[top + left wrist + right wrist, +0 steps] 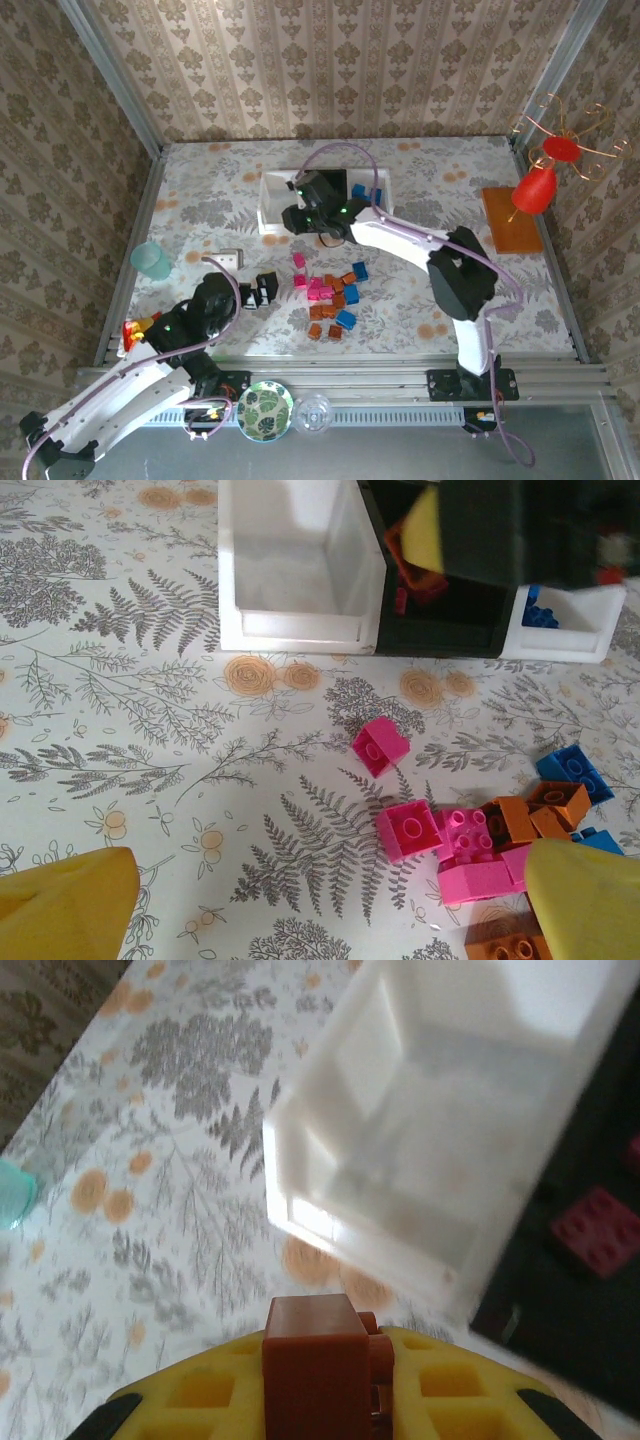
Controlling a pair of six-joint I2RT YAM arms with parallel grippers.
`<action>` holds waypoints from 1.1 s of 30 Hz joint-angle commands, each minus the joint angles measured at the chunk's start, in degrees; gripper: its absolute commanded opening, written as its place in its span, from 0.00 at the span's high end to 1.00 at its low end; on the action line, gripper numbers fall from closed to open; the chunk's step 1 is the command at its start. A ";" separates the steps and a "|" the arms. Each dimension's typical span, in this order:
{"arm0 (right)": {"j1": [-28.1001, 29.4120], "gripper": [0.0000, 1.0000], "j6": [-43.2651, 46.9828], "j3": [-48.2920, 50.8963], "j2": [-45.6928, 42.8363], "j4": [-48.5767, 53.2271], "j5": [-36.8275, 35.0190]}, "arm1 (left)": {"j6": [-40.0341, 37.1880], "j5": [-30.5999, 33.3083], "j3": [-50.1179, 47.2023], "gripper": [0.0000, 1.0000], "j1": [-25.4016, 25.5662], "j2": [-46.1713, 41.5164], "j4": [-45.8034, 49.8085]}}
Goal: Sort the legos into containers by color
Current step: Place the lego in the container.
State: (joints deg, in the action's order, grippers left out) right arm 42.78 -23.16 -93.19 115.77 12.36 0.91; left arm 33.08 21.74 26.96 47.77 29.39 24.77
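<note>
Above the floral tabletop (200,180), the right claw (320,1410), pinching an orange-brown brick (312,1355), likely needed shifting forward over the empty white bin; the left claw (325,900) gaped empty.

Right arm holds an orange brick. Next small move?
Probably ease the right gripper forward over the empty white bin before opening: its jaws clamp the orange-brown brick short of the rim, the black bin holds a pinkish-red brick, the other white bin blue ones.
</note>
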 commanded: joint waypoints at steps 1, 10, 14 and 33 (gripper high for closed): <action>-1.47 0.78 -2.47 -7.04 5.94 0.59 0.08 | 0.58 0.44 -0.24 0.00 -0.52 -0.64 1.74; -3.12 0.63 -7.08 -25.89 19.33 8.55 -3.22 | 0.53 -1.42 -1.02 0.00 -0.64 -0.51 1.03; -3.41 0.47 -7.71 -29.45 20.40 9.39 -2.58 | -0.53 -2.74 -0.88 0.00 -0.71 0.47 0.30; -3.15 0.39 -6.64 25.72 -19.25 -9.34 -4.94 | -2.85 -22.51 9.19 0.19 -7.48 38.90 -16.64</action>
State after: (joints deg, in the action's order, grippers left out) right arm 39.68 -29.80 -73.36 102.48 7.03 -1.76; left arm 31.24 1.78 33.04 40.77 64.12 12.47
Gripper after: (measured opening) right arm 0.604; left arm 0.819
